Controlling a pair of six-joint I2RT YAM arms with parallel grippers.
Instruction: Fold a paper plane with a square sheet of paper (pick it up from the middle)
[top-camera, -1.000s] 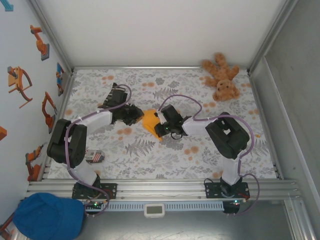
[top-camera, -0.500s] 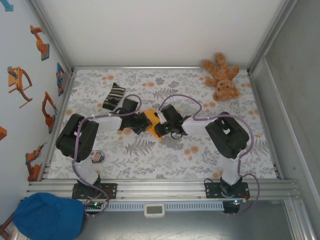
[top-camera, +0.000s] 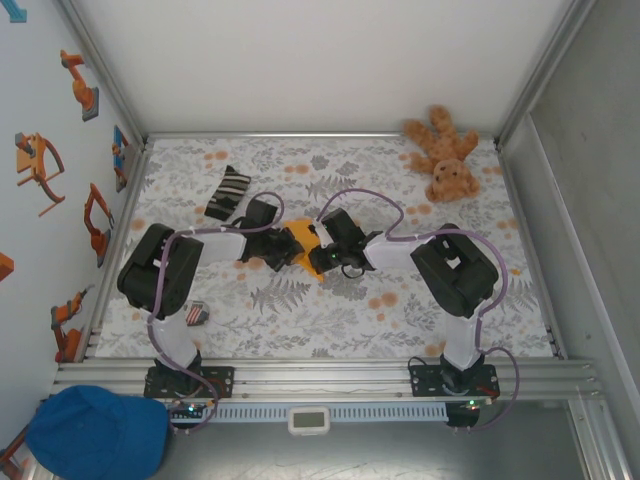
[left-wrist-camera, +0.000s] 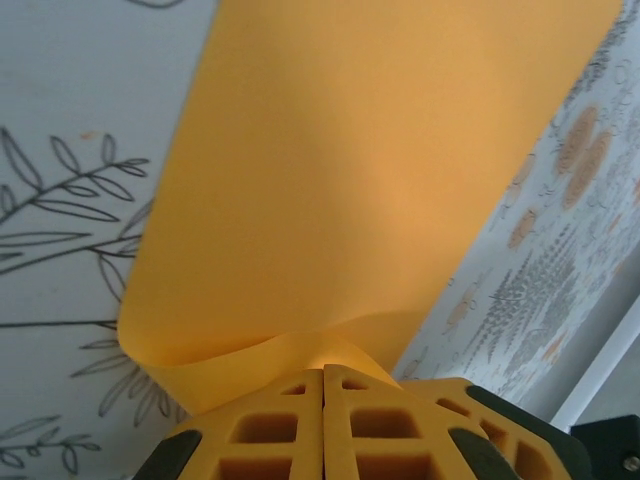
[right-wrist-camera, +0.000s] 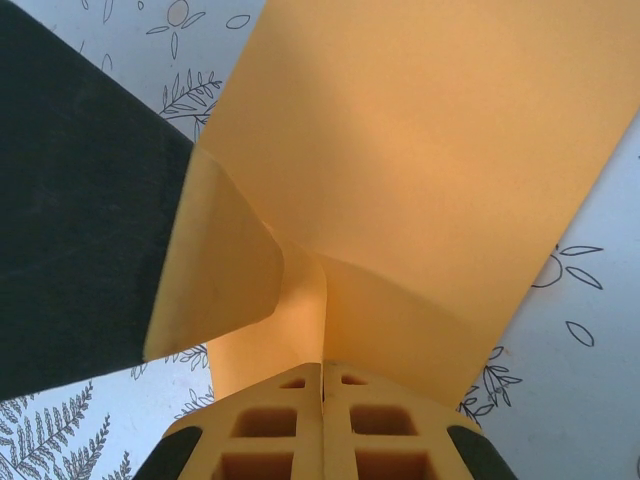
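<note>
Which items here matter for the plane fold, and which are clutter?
Job: orange paper sheet; left gripper and right gripper, both shut on it.
Lying about: teddy bear; striped sock; blue cap; small striped item.

1. Overhead view: bright, even light, no glare; only faint soft shadows on the tabletop (top-camera: 330, 320).
2. Left wrist view: the paper (left-wrist-camera: 370, 170) glows warm, darkening toward its lower curl; the tabletop print behind looks slightly soft.
3. Right wrist view: crisp paper folds, gentle shading; a dark shape (right-wrist-camera: 70, 200) at left is featureless black.
</note>
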